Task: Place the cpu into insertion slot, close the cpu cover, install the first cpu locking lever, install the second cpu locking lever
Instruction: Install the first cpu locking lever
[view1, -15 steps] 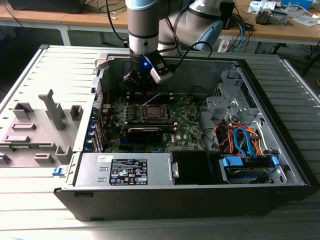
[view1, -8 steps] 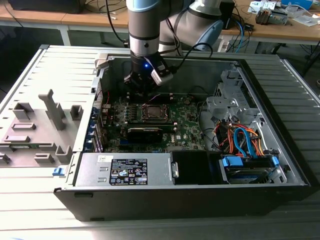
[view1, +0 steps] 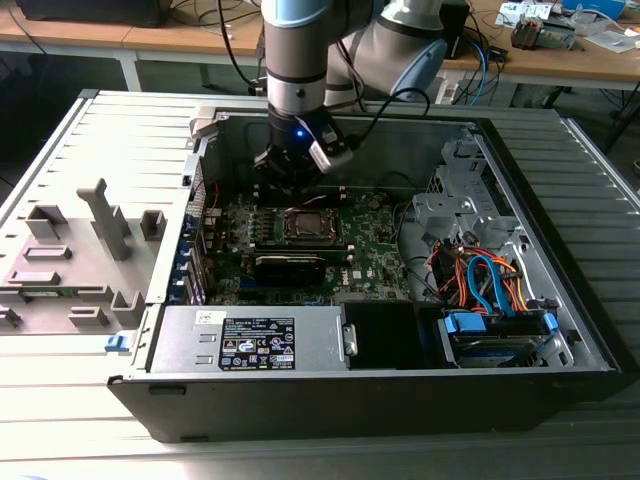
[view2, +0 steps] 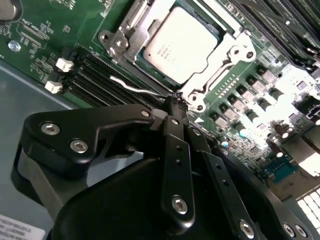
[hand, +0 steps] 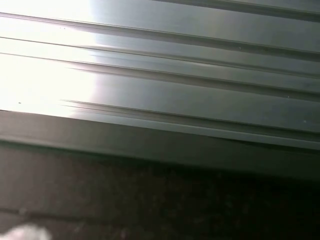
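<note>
Silver cpu cover (view2: 210, 47) shut (gripper (view2: 176, 100) beside)

A robotics lab or electronics workshop — an opened computer case (view1: 400, 300) lies on a ridged metal bench (view1: 60, 400) under an industrial robot arm (view1: 300, 60), with wooden desks (view1: 560, 62) behind it carrying cables and loose parts.

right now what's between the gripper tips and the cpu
In the second wrist view, the cpu cover's silver frame edge and a thin wire locking lever lie between the gripper and the cpu.
</note>
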